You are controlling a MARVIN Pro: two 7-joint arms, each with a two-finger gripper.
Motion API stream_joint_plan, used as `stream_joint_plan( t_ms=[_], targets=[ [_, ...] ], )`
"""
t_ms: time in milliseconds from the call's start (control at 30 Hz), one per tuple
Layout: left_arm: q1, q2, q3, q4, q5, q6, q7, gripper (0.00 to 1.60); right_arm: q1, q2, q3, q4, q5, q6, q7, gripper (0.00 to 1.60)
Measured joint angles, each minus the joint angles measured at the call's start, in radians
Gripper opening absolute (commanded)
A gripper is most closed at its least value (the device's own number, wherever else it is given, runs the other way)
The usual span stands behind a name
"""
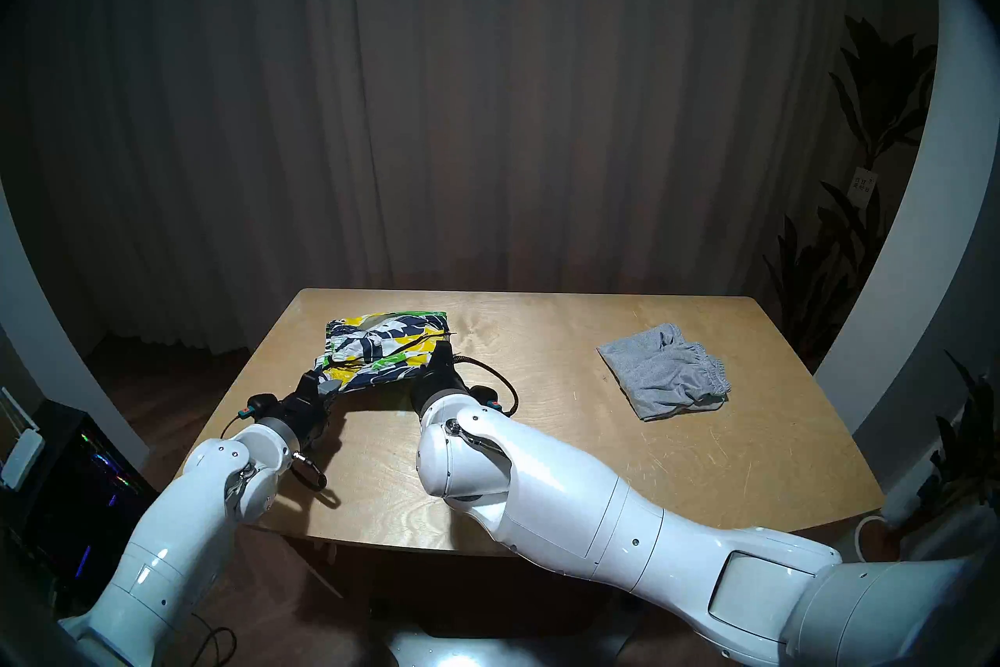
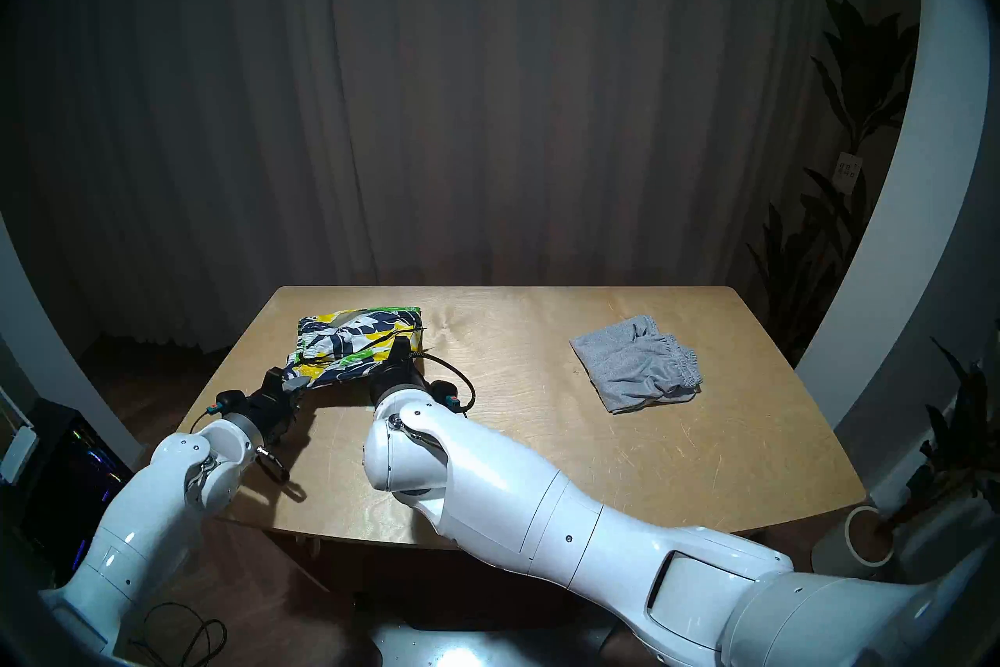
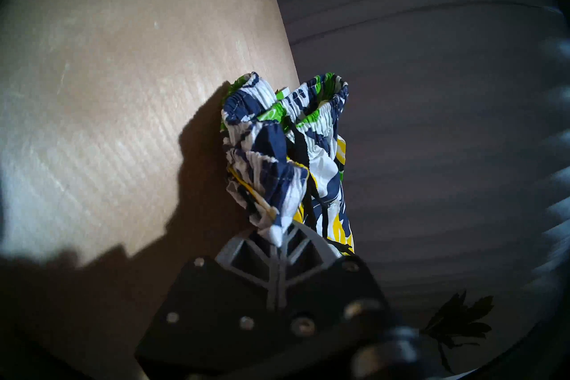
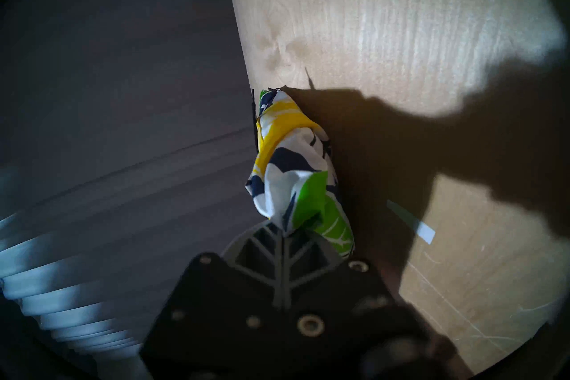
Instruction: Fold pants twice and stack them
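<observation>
2 pairs of shorts lie on 1 wooden table [image 1: 541, 460], and 2 arms work over it. The floral shorts [image 1: 387, 344], navy with white, green and yellow print, sit at the far left of the tabletop; the grey shorts [image 1: 663, 373] lie crumpled at the far right, well apart from them and touched by neither arm.

The left gripper [image 1: 324, 387] is pinched tight on the near left corner of the floral shorts, at the gathered waistband, as the left wrist view shows [image 3: 277, 237]. The right gripper [image 1: 441, 352] is likewise clamped on the near right corner of the same shorts [image 4: 287, 231].

The near edge of the floral shorts hangs raised between the 2 grippers, while the far edge rests on the table. Their long axis runs left to right, and the lifted near edge slopes down toward the left gripper.
</observation>
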Motion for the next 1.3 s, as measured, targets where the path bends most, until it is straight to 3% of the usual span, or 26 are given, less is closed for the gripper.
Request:
stream_joint_plan(
  t_ms=[700, 1300],
  targets=[
    [-0.174, 0.007, 0.006, 0.033, 0.075, 0.100, -0.005, 0.00, 0.083, -0.011, 0.065, 0.001, -0.007, 0.001, 0.013, 0.00],
    [-0.331, -0.084, 0.035, 0.032, 0.148, 0.112, 0.006, 0.00, 0.163, 0.030, 0.144, 0.001, -0.018, 0.001, 0.019, 0.00]
  ],
)
